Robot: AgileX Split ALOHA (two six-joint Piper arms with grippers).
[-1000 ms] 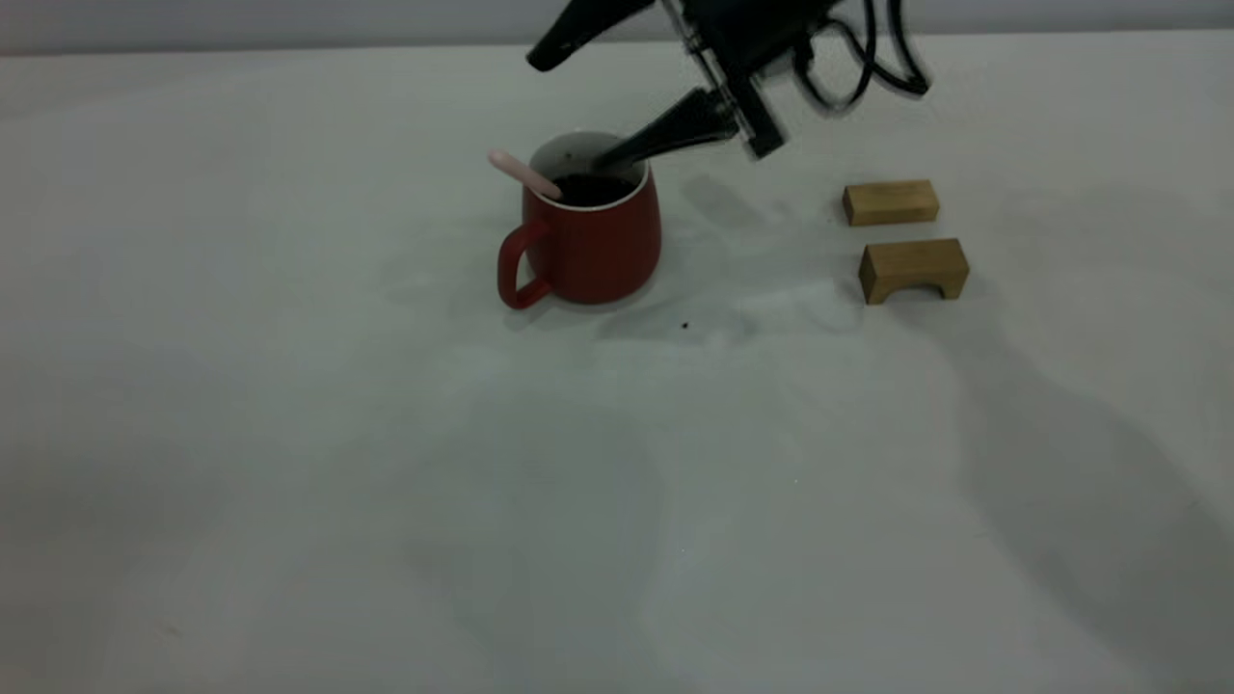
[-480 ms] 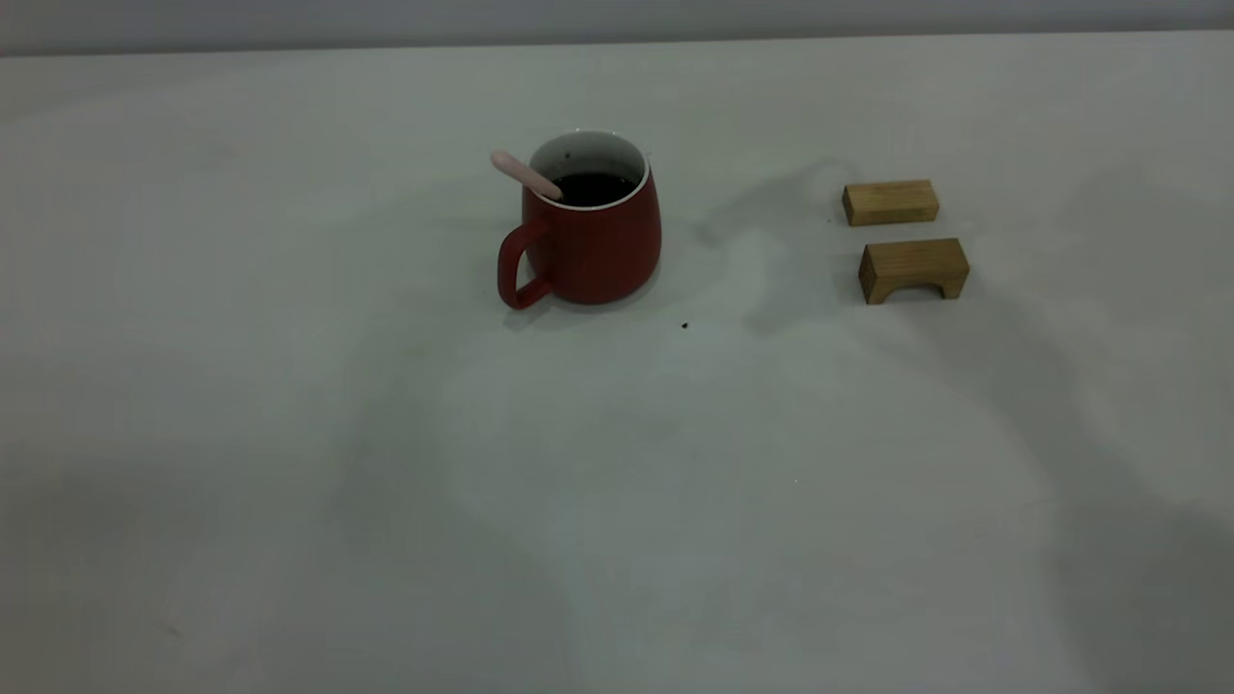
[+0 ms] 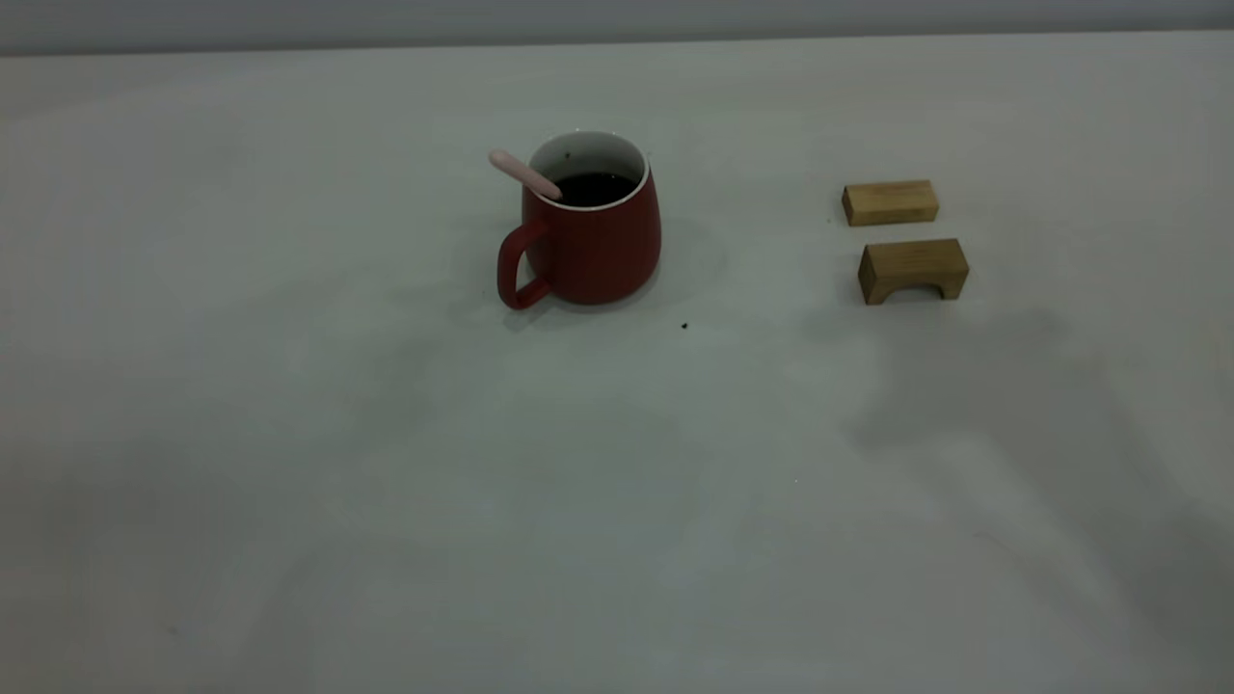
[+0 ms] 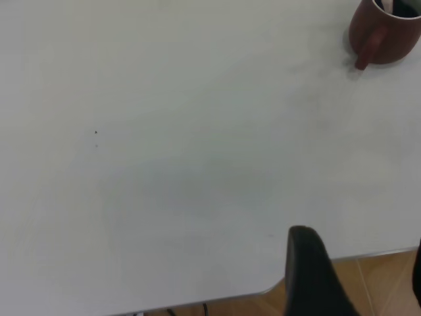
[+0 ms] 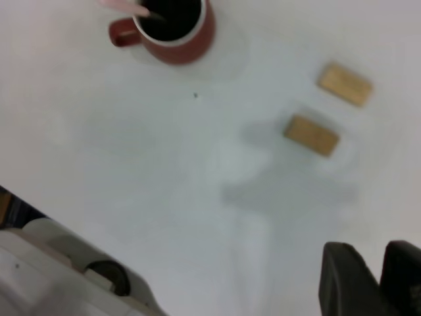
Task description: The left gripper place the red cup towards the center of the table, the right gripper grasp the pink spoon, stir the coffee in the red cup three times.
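Cup: squat dark-red mug [image 3: 590, 236], white inside, upright on the off-white counter [image 3: 386, 482] nr far edge, mid-width.
Spoon: pink-handled spoon [image 3: 523, 174] leaning in cup, in dark coffee [image 3: 590, 188].
Blocks: two wooden blocks [image 3: 890, 202], right of cup, apart.
Left gripper [image 4: 358, 276]: over near counter edge, fingers apart.
Right gripper [image 5: 375, 276]: aloft, fingers nearly together, empty.

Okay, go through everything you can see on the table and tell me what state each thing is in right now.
red cup: upright on the table, handle toward the camera's left, nothing gripping it.
coffee: dark, sits below the rim.
pink spoon: left in the cup, handle leaning out over the rim.
two wooden blocks: lying apart from the cup, untouched.
left gripper: away from the cup.
right gripper: high above the table, fingers close together, holding nothing.
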